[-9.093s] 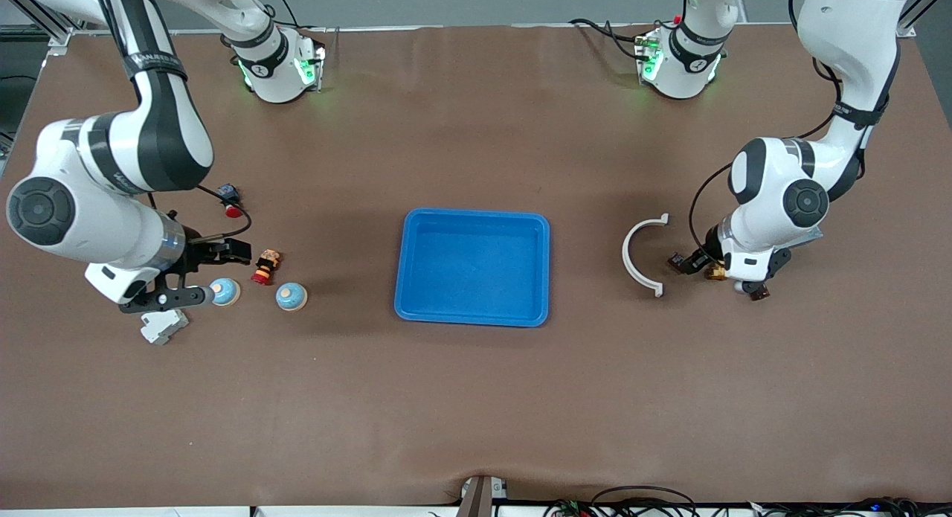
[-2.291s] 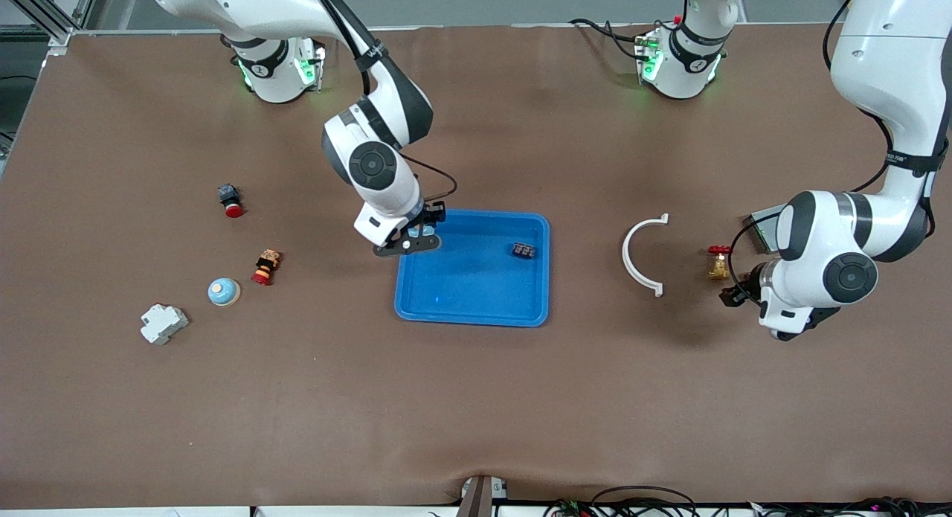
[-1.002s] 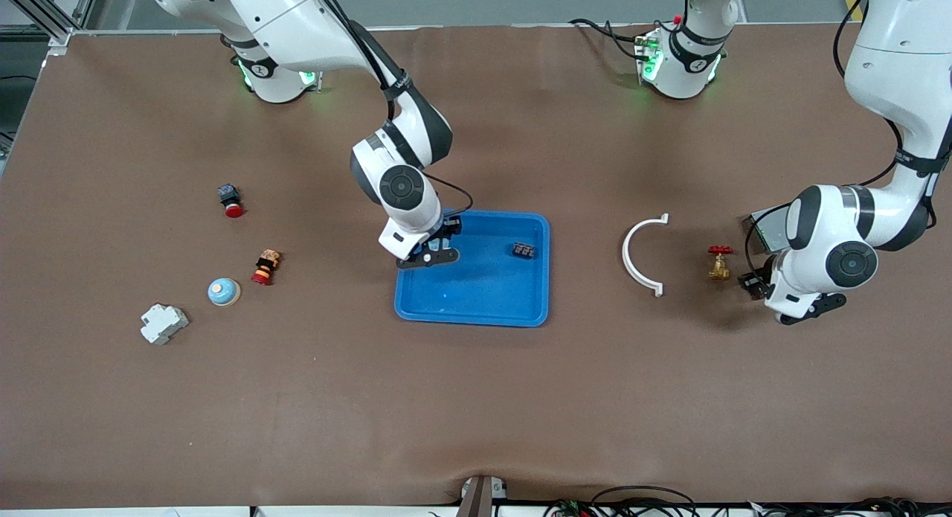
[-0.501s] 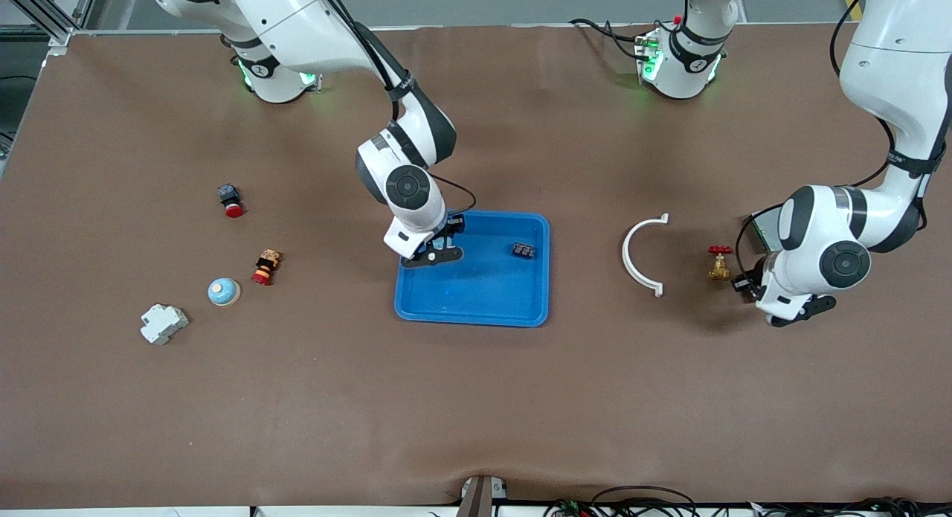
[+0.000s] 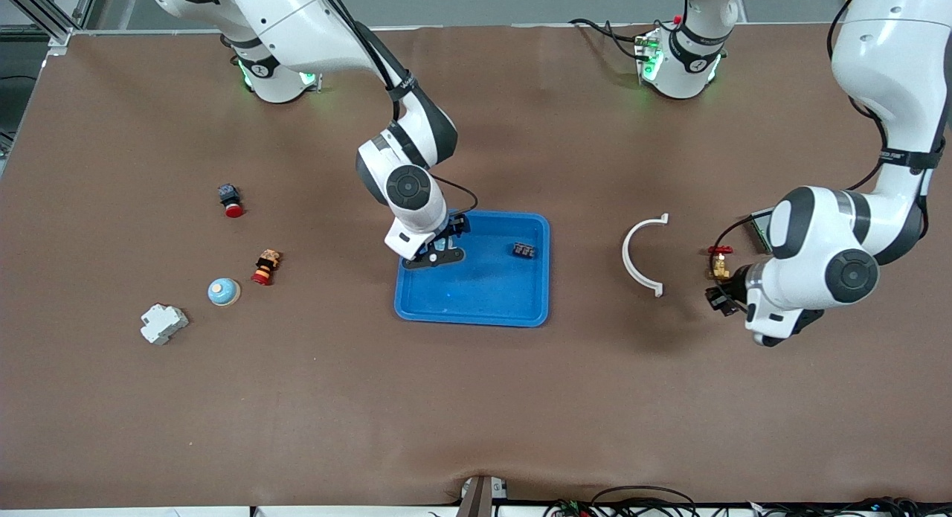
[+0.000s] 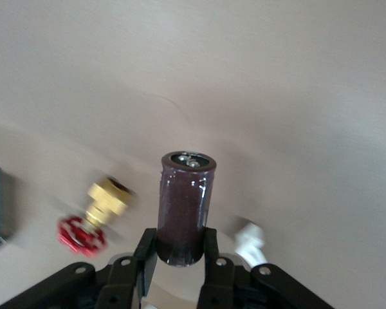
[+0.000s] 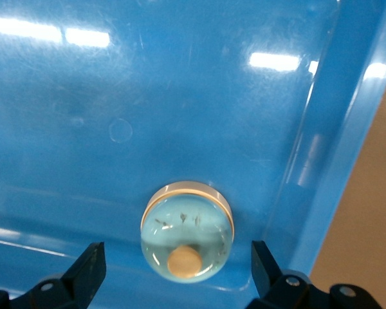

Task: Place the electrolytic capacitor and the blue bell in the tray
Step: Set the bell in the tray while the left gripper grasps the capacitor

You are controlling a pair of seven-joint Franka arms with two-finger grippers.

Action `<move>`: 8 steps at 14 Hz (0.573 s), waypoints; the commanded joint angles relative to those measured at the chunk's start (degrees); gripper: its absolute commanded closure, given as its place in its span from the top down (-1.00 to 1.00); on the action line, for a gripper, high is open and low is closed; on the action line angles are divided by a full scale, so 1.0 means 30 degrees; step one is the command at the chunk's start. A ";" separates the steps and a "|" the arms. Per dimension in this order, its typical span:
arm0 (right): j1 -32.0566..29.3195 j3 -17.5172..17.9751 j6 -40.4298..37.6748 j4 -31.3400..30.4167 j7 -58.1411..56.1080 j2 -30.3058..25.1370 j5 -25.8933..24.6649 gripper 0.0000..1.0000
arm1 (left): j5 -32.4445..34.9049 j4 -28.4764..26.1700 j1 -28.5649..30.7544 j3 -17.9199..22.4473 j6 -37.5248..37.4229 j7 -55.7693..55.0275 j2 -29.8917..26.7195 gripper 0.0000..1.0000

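Your right gripper point(image 7: 174, 283) fingers are now standing wide, having just let go: the blue bell point(image 7: 187, 230) is sitting in the tray point(image 5: 476, 309). Your left gripper point(image 6: 180, 257) is clamping the electrolytic capacitor point(image 6: 184, 207), lifting over the surface point(image 5: 476, 398) beside the brass valve point(image 5: 718, 262).

tray point(image 5: 473, 309): mid-table | in tray: bell point(image 7: 187, 230) at the corner toward the right arm's end, small block point(image 5: 523, 250) by the rim toward the left arm's end | curved piece point(image 5: 641, 255): between tray and valve point(image 5: 718, 262) | second bell point(image 5: 223, 291): between figurine point(image 5: 266, 267) and breaker point(image 5: 163, 323)
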 commanded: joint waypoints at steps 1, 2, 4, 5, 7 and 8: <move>-0.0486 -0.0197 -0.3249 0.0657 -0.0339 -0.1524 0.0242 1.00 | -0.0721 0.0183 -0.0892 -0.0450 -0.0288 -0.2503 -0.0170 -1.00; -0.0721 -0.0198 -0.4016 0.0630 -0.0776 -0.2109 0.0154 1.00 | -0.1450 0.0299 -0.0981 -0.0772 -0.0257 -0.3499 -0.0199 -1.00; -0.1305 -0.0227 -0.4985 0.0514 -0.1947 -0.3165 0.0124 1.00 | -0.1984 0.0971 -0.1767 -0.1213 -0.0140 -0.5431 0.0005 -1.00; -0.1599 -0.0256 -0.5484 0.0513 -0.2300 -0.3518 0.0095 1.00 | -0.2013 0.1235 -0.2382 -0.1243 0.0034 -0.6486 0.0064 -1.00; -0.1807 -0.0256 -0.6130 0.0251 -0.2450 -0.4309 -0.0603 1.00 | -0.2013 0.1412 -0.3437 -0.1243 0.0794 -0.8421 0.0181 -1.00; -0.1778 -0.0256 -0.6220 -0.0012 -0.2450 -0.4660 -0.1362 1.00 | -0.2014 0.1442 -0.3849 -0.1215 0.1059 -0.9214 0.0385 -1.00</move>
